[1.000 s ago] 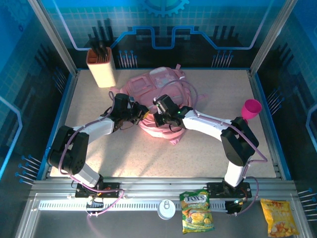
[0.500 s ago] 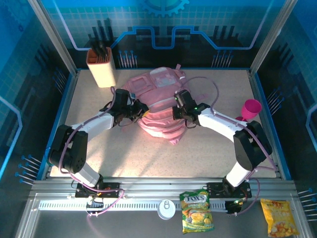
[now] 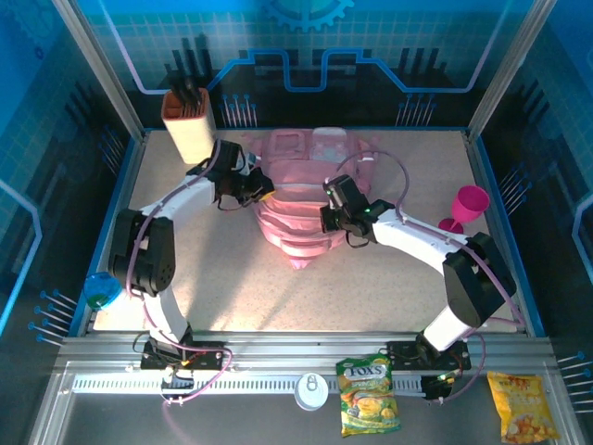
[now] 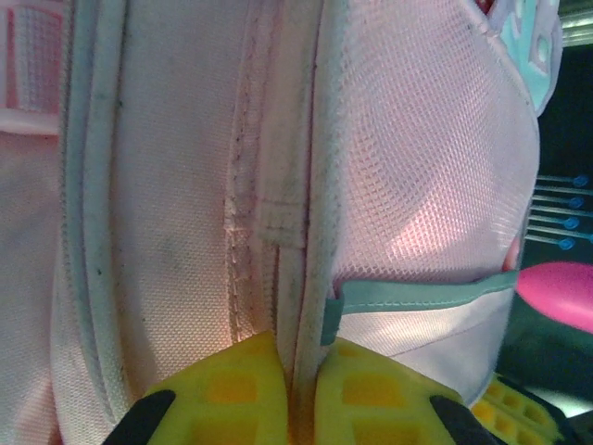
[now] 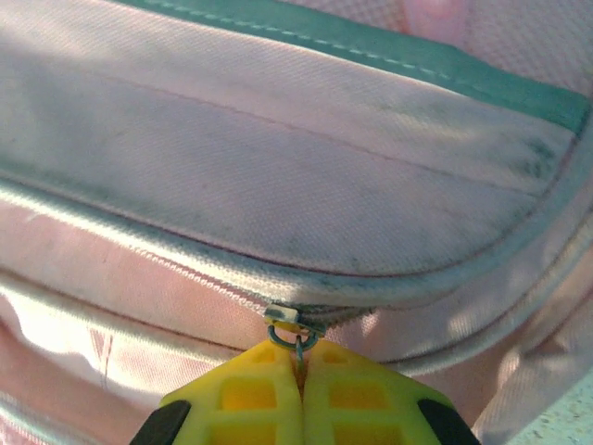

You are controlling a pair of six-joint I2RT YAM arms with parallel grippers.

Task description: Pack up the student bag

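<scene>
As the right gripper (image 5: 299, 360) pinches it, the student bag (image 5: 278, 185) lies ahead.

The left hand (image 4: 296, 375) pinches a seam (image 4: 298, 139) of the student bag (image 4: 157, 185), a magenta object (image 4: 559, 295) at right.

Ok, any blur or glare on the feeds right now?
Top external: evenly lit and sharp, the student bag slightly washed out at its far end. Left wrist: mesh crisp, a bright glow through it, left gripper soft at the bottom edge. Right wrist: zip pull sharp in the right gripper, no glare.
</scene>
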